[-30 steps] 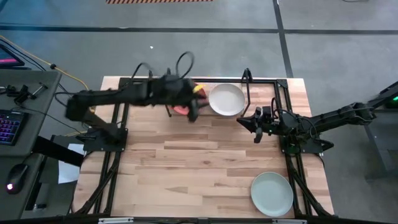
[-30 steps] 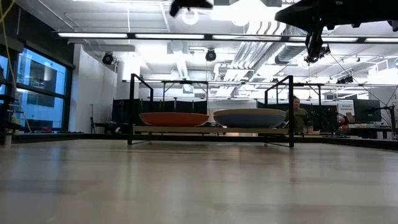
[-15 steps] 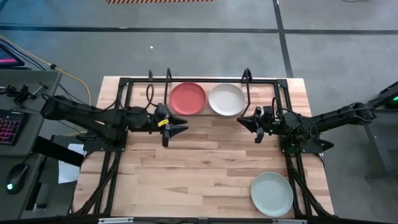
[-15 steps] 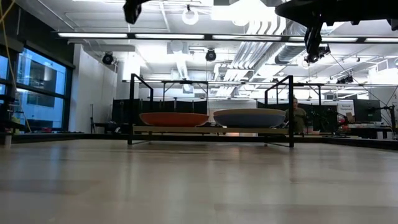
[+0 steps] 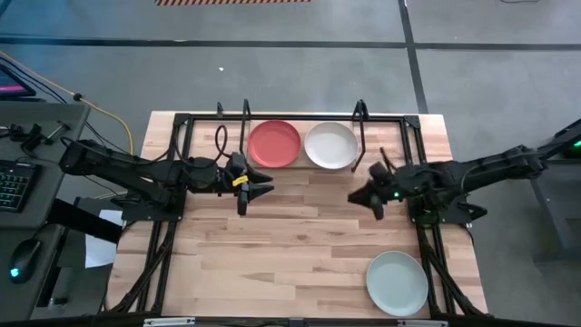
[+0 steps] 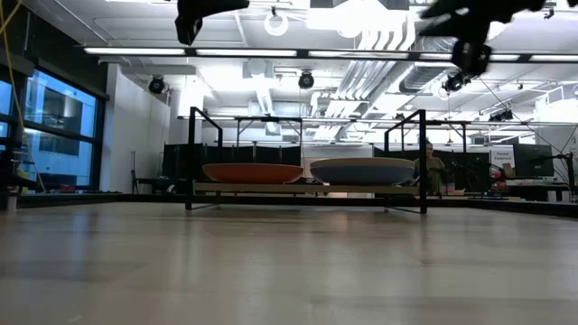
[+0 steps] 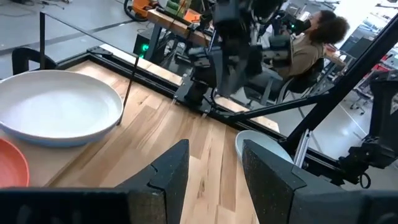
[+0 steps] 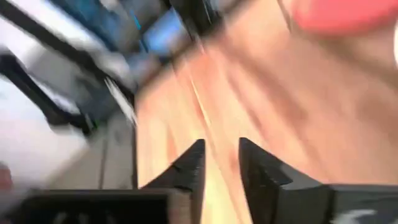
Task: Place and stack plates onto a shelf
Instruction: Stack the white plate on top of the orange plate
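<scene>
The red plate [image 5: 274, 143] and the cream-white plate [image 5: 330, 145] lie side by side on the black rod shelf [image 5: 361, 116] at the table's far edge. In the low view the red plate [image 6: 253, 171] and its neighbour [image 6: 361, 170], whose side looks grey-blue, rest on the shelf's wooden board. No blue plate shows from above. The pale green plate [image 5: 397, 282] lies flat on the table at the near right. My left gripper [image 5: 259, 188] is open and empty, near of the red plate. My right gripper [image 5: 363, 195] is open and empty, near of the white plate.
A larger black frame [image 5: 172, 218] edges the table left and right. Bare wood lies between the grippers and toward the near edge. A person [image 7: 311, 43] sits beyond the table's right side. A desk with a keyboard [image 5: 14, 186] stands to the left.
My left gripper has drawn back from over the red plate toward the table's left and near side, then stayed still. The red plate stays on the shelf. In the last half second my right gripper has swung a little toward the near edge and turned.
</scene>
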Controlling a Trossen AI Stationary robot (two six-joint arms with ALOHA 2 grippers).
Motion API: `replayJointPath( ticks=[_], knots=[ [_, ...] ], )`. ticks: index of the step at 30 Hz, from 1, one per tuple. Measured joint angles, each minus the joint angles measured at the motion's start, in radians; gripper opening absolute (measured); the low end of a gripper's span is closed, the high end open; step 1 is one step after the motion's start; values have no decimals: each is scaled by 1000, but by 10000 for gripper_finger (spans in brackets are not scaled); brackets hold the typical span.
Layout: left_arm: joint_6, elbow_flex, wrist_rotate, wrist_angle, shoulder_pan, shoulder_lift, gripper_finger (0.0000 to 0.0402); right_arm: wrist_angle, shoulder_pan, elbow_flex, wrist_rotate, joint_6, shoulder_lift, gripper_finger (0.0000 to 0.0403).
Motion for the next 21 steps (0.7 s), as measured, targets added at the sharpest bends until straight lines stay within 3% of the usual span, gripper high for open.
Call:
replayJointPath(
  ticks=[4,8,21],
  knots=[
    [0,0,0,-8,0,0,138,-281,48,43,-166,85,70,137],
    [-1,0,0,-31,0,0,138,-367,146,-3,-308,128,125,174],
    [0,0,0,-39,0,0,138,-326,437,-178,-316,245,177,190]
  ],
)
